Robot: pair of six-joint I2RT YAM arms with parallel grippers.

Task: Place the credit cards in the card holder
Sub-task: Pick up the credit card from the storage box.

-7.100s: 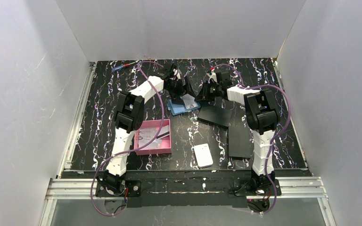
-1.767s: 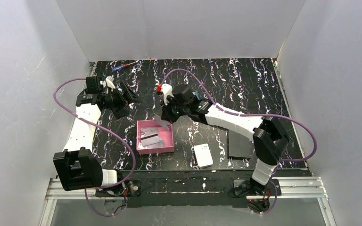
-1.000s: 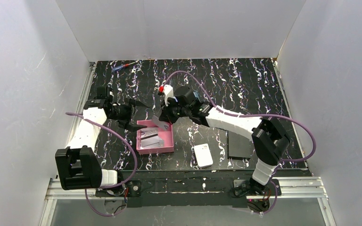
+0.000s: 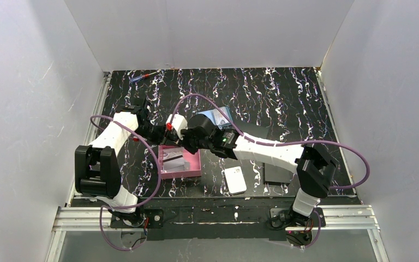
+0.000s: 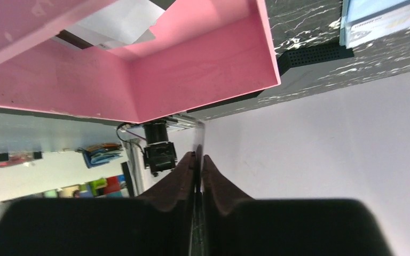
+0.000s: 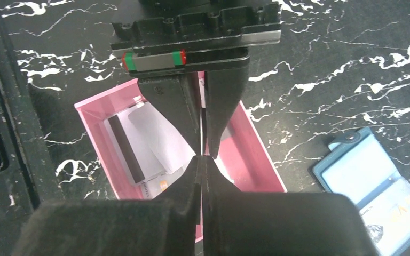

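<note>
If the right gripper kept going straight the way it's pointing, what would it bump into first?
The left gripper: its fingertips sit tip to tip with the right gripper, above the pink tray. They look almost touching, though depth is unclear.

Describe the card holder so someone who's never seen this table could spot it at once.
On the black marbled table, find the pink tray. Just beyond it to the right, partly behind the right arm, lies the card holder. Unlike the black rectangle and white block nearby, it is teal-blue and open, with a pale inside.
</note>
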